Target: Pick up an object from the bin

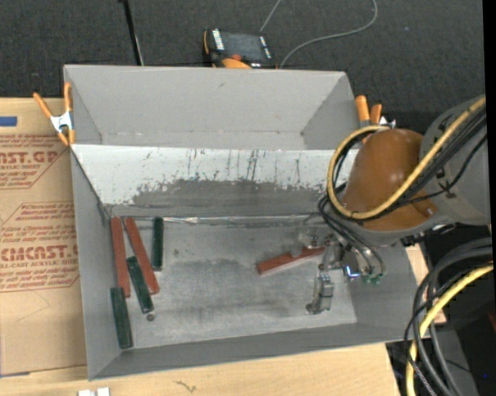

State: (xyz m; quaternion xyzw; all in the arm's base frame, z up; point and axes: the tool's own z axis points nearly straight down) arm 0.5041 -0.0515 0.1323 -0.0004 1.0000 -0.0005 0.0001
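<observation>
The arm reached in from the right, its gripper (321,295) low over the bin (203,105) floor, just beside a reddish-brown stick (285,262); whether the claw was spread or pressed together could not be told.

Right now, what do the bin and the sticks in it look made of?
Bin: sheet metal, matte grey, scuffed and scratched dark along the back wall. Red-brown stick mid-bin and dark green sticks at left: flat, opaque, evenly coloured strips, likely plastic or painted wood; cannot tell which.

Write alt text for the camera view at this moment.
The gripper hangs at the right of the bin, beside a lone red-brown stick on the floor. A heap of red and green sticks lies along the left wall.
</observation>
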